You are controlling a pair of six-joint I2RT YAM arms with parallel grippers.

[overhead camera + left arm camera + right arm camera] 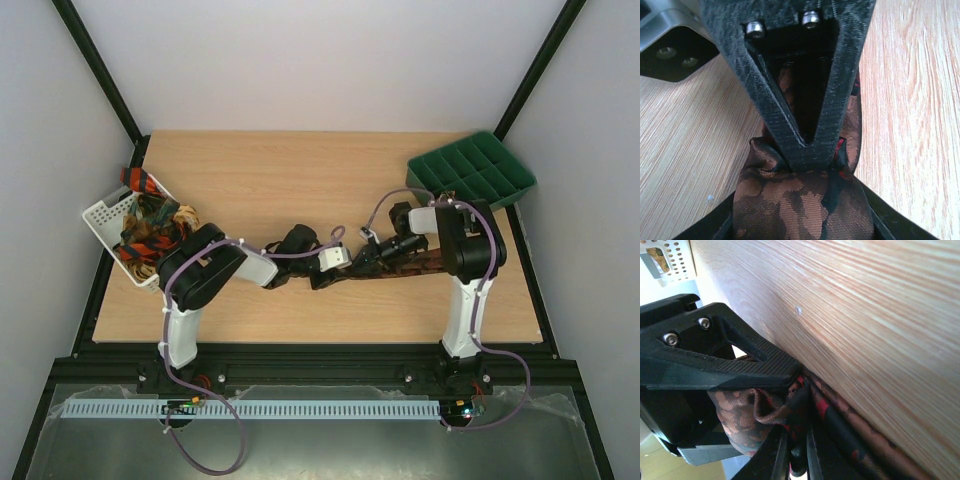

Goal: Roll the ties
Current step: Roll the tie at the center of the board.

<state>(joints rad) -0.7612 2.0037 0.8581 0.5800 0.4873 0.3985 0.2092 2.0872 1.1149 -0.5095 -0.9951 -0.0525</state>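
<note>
I judge the rolling barely begun: the brown tie (pixel 420 265) lies mid-table, its end bunched, pinched by both left gripper (pixel 807 150) and right gripper (pixel 790 385), with other ties (pixel 150 230) heaped unrolled in the white basket (pixel 100 215).

Left end effector (pixel 807 150): two black fingers (pixel 762 90), one a V-shaped frame, the other mostly hidden by the tie, tips pinched together on the tie (pixel 800 207). Tie is dark brown with reddish specks and a satin sheen. The fabric puckers on both sides of the tips and runs up between the fingers. Pale wood desk (pixel 912 100) on either side. Grey-and-black housing (pixel 670 45) up-left of the fingers.
</note>
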